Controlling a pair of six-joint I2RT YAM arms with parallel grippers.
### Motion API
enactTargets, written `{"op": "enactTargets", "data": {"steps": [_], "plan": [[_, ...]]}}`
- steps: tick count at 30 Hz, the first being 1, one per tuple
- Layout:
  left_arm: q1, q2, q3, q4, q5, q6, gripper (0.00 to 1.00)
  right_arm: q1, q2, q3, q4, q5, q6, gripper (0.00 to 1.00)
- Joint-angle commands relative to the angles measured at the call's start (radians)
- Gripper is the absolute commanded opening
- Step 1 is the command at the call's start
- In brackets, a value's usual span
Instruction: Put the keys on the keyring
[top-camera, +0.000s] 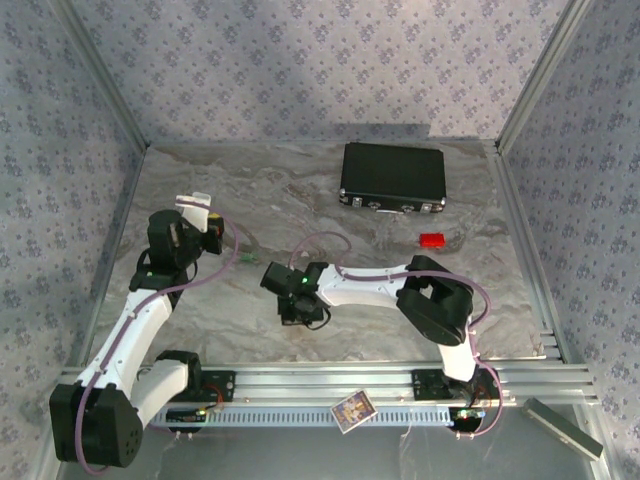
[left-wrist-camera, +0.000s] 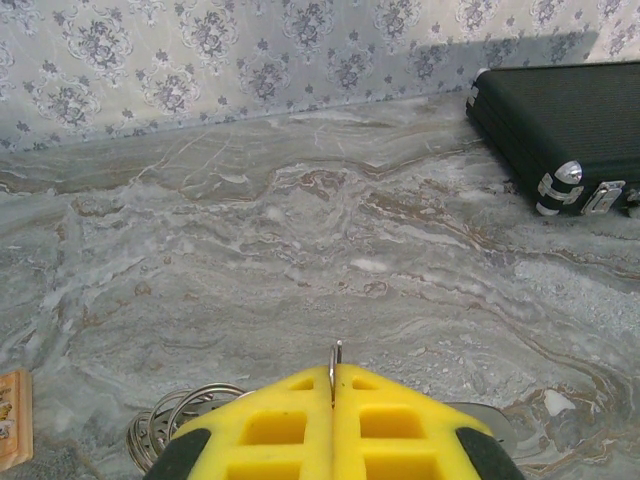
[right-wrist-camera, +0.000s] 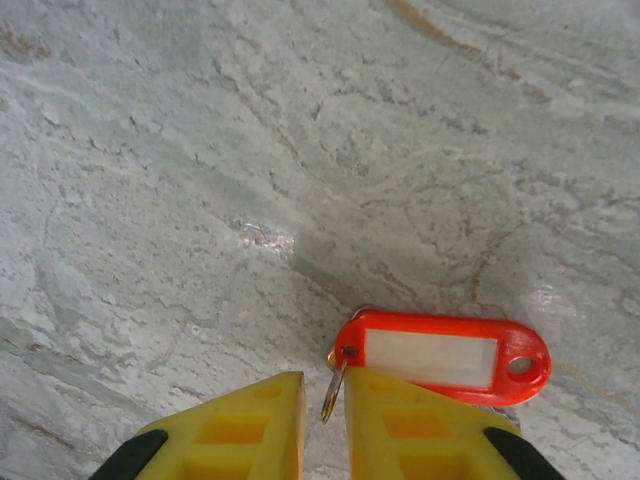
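Right claw (right-wrist-camera: 325, 378): jaws a narrow gap apart, straddling the small split ring (right-wrist-camera: 332, 392) of the red key tag (right-wrist-camera: 440, 357). The ring stands edge-on in the gap, close against the right finger, with a sliver of space on the left-finger side, so no pinch visible. The red tag lies flat on the tabletop (right-wrist-camera: 200, 180), just beyond the right fingertip. Its ring end is at the claw and its holed end points away to the right. White label insert faces up.

Left claw (left-wrist-camera: 336, 375): jaws closed flush, a thin metal wire edge sticking up out of the seam. Keyring (left-wrist-camera: 165, 425) loops show under the left finger, low and to the left. The wire in the seam looks like part of it. Claw sits well above the tabletop.

Top view: left claw (top-camera: 200, 212) is at far left and right claw (top-camera: 272, 276) near centre, the two well apart. A small green speck (top-camera: 244, 258) lies between them, nearer the left claw. It may be the green tag but is too small to confirm.

Outward: black case (top-camera: 392, 178) at the back, red block (top-camera: 432, 241) just in front of it, and a wooden block (left-wrist-camera: 12, 420) at the left edge of the left wrist view.
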Motion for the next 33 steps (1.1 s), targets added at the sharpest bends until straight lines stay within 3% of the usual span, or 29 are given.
{"op": "enactTargets", "data": {"steps": [1,8,16,21,26,33], "plan": [[0.0,-0.025,0.006,0.059,-0.004,0.003,0.0,0.004,0.014,0.027,-0.06,0.028,-0.012,0.17],[0.0,-0.033,0.004,0.058,-0.014,0.004,0.0,0.009,0.003,0.036,-0.083,0.054,-0.02,0.01],[-0.007,-0.048,0.018,0.036,0.023,0.048,0.0,0.01,-0.133,-0.003,-0.112,0.165,-0.085,0.0],[-0.05,-0.098,0.049,-0.01,0.121,0.151,0.0,-0.025,-0.327,-0.109,-0.08,0.235,-0.297,0.0],[-0.072,-0.129,0.104,-0.112,0.238,0.236,0.0,-0.132,-0.497,-0.212,-0.048,0.206,-0.545,0.0],[-0.12,-0.141,0.165,-0.232,0.428,0.327,0.0,-0.278,-0.714,-0.307,0.1,0.05,-0.909,0.0]]}}
